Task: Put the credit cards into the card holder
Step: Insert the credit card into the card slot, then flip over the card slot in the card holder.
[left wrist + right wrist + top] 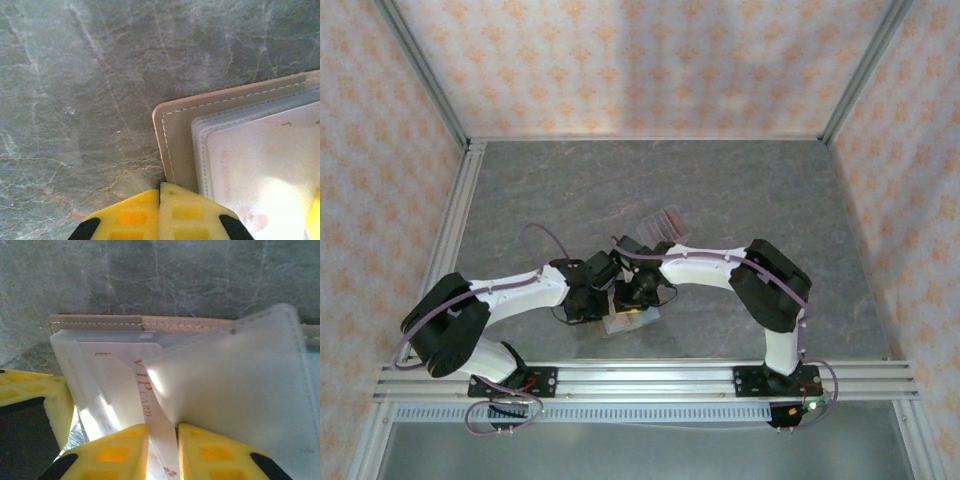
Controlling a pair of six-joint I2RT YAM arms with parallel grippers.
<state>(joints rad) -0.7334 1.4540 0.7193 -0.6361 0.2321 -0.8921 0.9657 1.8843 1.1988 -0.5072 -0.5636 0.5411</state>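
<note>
While the right gripper (162, 432) holds its fingers part open around a pale credit card (142, 385) marked VIP, the closed left gripper (160, 192) seems to pin the near edge of the open card holder (177, 130). I think the card must slide flat and slowly under the lifted clear sleeve (235, 380). Farther back stands the acrylic stand (662, 222).

Left arm (515, 288) and right arm (700, 268) alike — white shells between bulky black joint housings, lilac cables (546, 234) looping along them. Black base plates (775, 380), a small green light (810, 405) by the right one. Fingers (135, 217) bright yellow with square moulded recesses, black at their roots
</note>
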